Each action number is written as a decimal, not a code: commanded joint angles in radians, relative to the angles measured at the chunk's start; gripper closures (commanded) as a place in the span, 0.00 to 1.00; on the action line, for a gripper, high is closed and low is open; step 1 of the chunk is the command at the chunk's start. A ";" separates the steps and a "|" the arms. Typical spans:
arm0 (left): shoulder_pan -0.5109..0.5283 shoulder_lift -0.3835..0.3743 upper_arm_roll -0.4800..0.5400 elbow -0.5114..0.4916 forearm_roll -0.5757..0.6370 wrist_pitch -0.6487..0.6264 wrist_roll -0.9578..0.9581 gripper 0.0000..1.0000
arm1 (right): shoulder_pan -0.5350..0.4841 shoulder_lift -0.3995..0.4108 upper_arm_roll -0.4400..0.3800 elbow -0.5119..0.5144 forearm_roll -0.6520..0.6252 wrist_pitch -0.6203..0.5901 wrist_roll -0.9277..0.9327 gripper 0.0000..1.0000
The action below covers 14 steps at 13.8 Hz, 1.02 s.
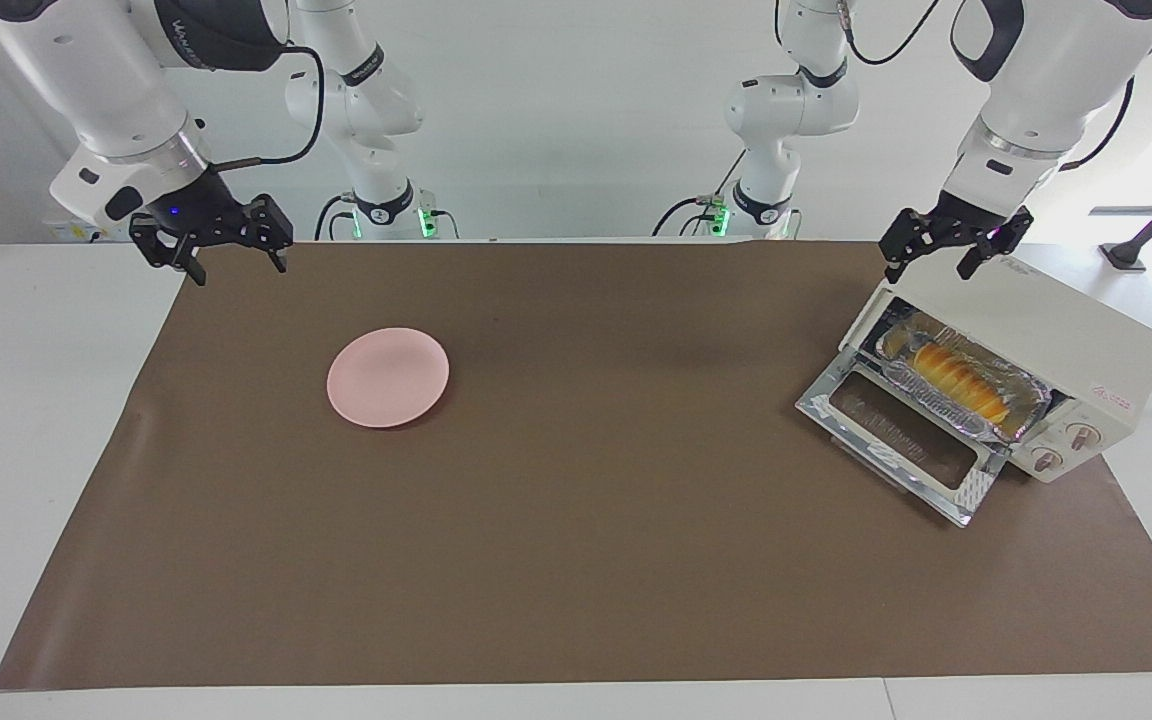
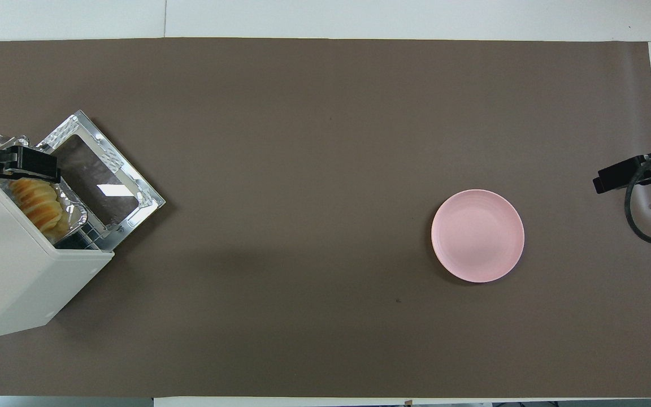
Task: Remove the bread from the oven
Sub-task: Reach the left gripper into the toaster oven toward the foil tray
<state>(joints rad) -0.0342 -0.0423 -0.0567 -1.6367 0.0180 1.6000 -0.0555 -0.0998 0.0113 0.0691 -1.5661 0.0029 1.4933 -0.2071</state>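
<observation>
Sitting on a crinkled foil tray inside the open oven, the bread looks light, soft and easily crushed; a gentle pinch across its middle seems safest. The left gripper hangs over the oven's top, spread wide and empty. The right gripper waits, open, well apart from the pink plate.

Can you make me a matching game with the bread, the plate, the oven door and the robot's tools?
Things:
1. bread
2. pink plate
3. oven door
4. left tool
5. right tool

States:
A. folded down open
B. bare, on the brown mat
C. in a foil tray in the oven
D. open, over the table edge
E. open, over the oven

Pairs: 1-C, 2-B, 3-A, 4-E, 5-D
</observation>
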 commanded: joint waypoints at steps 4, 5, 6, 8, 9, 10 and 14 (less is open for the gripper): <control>-0.001 -0.013 0.000 -0.023 -0.016 0.018 0.002 0.00 | -0.017 -0.022 0.011 -0.020 0.003 -0.004 0.002 0.00; 0.000 -0.025 0.001 -0.061 -0.016 0.047 -0.001 0.00 | -0.017 -0.020 0.012 -0.020 0.002 -0.004 0.002 0.00; -0.001 -0.045 0.003 -0.107 -0.016 0.125 -0.038 0.00 | -0.017 -0.022 0.012 -0.022 0.002 -0.004 0.002 0.00; -0.001 -0.038 0.003 -0.124 -0.015 0.166 -0.244 0.00 | -0.017 -0.020 0.012 -0.022 0.002 -0.004 0.002 0.00; -0.001 -0.024 0.006 -0.120 -0.001 0.164 -0.312 0.00 | -0.017 -0.020 0.012 -0.022 0.002 -0.004 0.002 0.00; 0.000 0.005 0.005 -0.118 0.054 0.164 -0.341 0.00 | -0.017 -0.020 0.012 -0.022 0.002 -0.004 0.002 0.00; 0.028 0.160 0.006 -0.126 0.151 0.300 -0.620 0.00 | -0.017 -0.020 0.012 -0.022 0.002 -0.004 0.002 0.00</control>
<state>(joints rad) -0.0173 0.0276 -0.0462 -1.7630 0.1264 1.8160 -0.5268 -0.0998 0.0111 0.0691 -1.5668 0.0029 1.4933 -0.2071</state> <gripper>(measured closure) 0.000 0.000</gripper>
